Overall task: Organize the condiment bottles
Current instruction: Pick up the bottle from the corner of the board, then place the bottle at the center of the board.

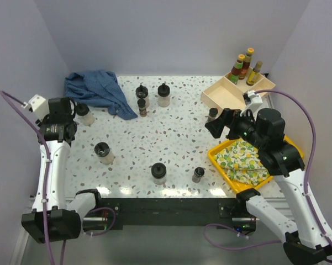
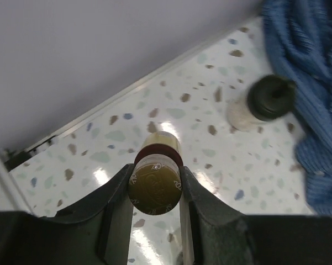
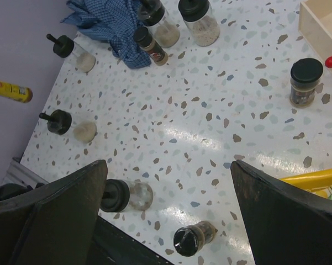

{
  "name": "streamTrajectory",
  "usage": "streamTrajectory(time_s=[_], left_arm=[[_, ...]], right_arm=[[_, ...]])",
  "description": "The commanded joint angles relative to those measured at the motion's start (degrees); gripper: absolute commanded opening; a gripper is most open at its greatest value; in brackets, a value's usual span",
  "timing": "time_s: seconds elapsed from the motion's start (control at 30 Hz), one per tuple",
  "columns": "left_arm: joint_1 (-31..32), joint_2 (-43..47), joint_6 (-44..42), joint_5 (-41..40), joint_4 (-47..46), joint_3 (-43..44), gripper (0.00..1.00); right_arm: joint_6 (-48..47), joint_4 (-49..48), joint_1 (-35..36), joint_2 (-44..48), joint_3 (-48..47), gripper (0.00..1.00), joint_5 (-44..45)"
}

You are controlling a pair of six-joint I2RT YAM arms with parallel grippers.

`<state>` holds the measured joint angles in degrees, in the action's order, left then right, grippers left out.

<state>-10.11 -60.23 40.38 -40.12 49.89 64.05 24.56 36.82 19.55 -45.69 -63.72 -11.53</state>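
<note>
My left gripper is shut on a slim yellow sauce bottle, seen base-on and lifted off the table near the far left wall. The right wrist view shows that bottle lying level in the air. My right gripper hangs open and holds nothing above the table's right half. Several black-lidded jars and small dark shakers stand scattered. Three sauce bottles stand in the beige tray.
A crumpled blue cloth lies at the back left, with a jar beside it. A yellow tray holding a lemon-print cloth sits under my right arm. Grey walls close in the back and both sides.
</note>
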Motion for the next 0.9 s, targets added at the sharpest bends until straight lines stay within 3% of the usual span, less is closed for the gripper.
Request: streamTrajectory(time_s=[0.0,0.13,0.17,0.47,0.6,0.73,0.87], left_arm=[[5.4,0.8,-14.5,15.1,-12.3,6.2,0.00],[8.7,-3.6,-17.0,27.0,-13.1,10.4,0.00],[12.8,-4.5,-17.4,28.0,-13.8,11.5,0.00],[39.1,-13.4,-21.7,28.6,-19.0,17.2,0.00],[46.6,-19.9,-23.3,29.2,-21.7,19.4,0.00],[56.0,-29.6,-24.8,22.9,-19.8,27.4,0.00],[61.3,-38.6,-26.3,20.4,-18.6,34.0,0.00]], right_arm=[[0.1,-0.6,0.1,1.1,-0.3,0.99,0.1],[-0.6,0.4,0.0,1.9,-0.4,0.99,0.6],[-0.7,0.5,0.1,2.1,-0.4,0.99,0.9],[-1.9,1.0,0.1,6.8,4.0,0.99,2.4],[-2.6,1.5,0.0,8.9,5.1,0.99,3.8],[-4.1,1.8,0.0,11.1,7.0,0.99,7.9],[-5.9,3.7,0.1,12.6,6.7,0.99,11.4]])
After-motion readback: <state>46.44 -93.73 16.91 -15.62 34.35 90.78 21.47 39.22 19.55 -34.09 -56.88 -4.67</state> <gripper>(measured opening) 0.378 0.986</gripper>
